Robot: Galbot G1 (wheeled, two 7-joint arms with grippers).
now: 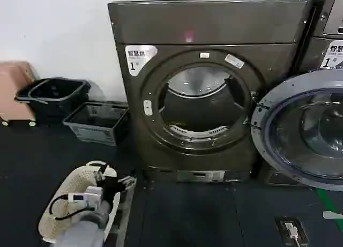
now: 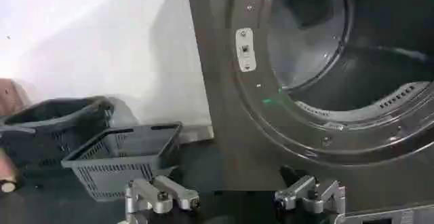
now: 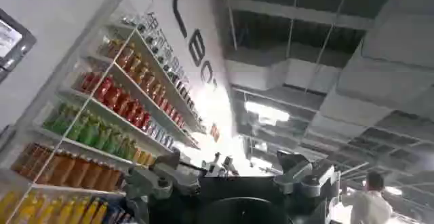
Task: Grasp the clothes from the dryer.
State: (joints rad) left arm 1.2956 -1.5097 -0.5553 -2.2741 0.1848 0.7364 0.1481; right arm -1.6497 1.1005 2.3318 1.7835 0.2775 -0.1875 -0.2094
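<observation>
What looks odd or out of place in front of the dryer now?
Nothing is spilled or damaged. The dryer has its door swung wide open. The left end effector is open low before it; the right end effector points up at shelves.

Dryer (image 1: 209, 97) glossy metal, basket (image 1: 99, 122) seemingly plastic

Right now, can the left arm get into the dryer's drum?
Probably yes: the dryer door is swung aside, the drum mouth unblocked, and the open left tool sits low, front-left of it. Right tool points upward.
</observation>
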